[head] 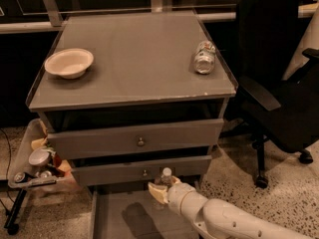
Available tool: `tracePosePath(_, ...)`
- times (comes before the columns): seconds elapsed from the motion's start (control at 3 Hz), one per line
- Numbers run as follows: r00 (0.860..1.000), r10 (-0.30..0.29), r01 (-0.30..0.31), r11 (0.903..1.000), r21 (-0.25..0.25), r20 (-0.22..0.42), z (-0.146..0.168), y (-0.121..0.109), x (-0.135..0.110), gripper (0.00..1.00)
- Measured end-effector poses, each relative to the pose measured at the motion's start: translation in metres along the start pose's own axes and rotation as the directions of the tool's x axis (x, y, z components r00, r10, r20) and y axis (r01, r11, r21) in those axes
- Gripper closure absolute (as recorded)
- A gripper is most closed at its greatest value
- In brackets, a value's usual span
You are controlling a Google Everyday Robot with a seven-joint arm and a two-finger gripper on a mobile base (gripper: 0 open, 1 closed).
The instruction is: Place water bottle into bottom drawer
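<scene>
so the robot's white arm (234,223) comes in from about 5 o'clock of the frame. its two-finger gripper (160,189) with tan fingers sits low at 6 o'clock, right in front of the grey cabinet (134,49).

the gripper is clamped around the tall clear plastic water bottle with a white cap (164,178), which stands roughly upright in the grasp, cap up. the bottle is over the back part of the wide, shallow grey bottom drawer (112,210), which is pulled out toward the camera. can't tell if the bottle's base touches the drawer floor, the gripper hides it. there's a dark shadow on that floor at about 7 o'clock from the gripper.

just behind the bottle, at its 12 o'clock, is the lower grey drawer with a small round metal knob (124,173). above that is the upper grey knobbed drawer (99,142), which looks like it sticks out a bit.

on the flat cabinet top, a pale round bowl (69,62) sits at 10 o'clock. a short silver-and-white can (204,57) lies on its side at 2 o'clock near the right edge, well apart from the bowl.

a black office chair (279,83) stands at 3 o'clock from the cabinet on speckled floor (234,183). at 9 o'clock there's a low cart tray (22,153) with small clutter i can't make out.
</scene>
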State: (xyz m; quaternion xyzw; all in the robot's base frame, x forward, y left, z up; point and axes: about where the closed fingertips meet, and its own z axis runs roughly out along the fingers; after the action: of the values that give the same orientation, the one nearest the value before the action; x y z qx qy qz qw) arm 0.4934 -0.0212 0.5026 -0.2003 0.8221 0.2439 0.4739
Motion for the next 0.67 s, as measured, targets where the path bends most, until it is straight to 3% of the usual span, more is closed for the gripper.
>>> tracePosePath(0.67, 1.0, 0.021, -0.021, 0.9997, -0.014, 0.001, 0.009, 0.001, 0.013, 1.0)
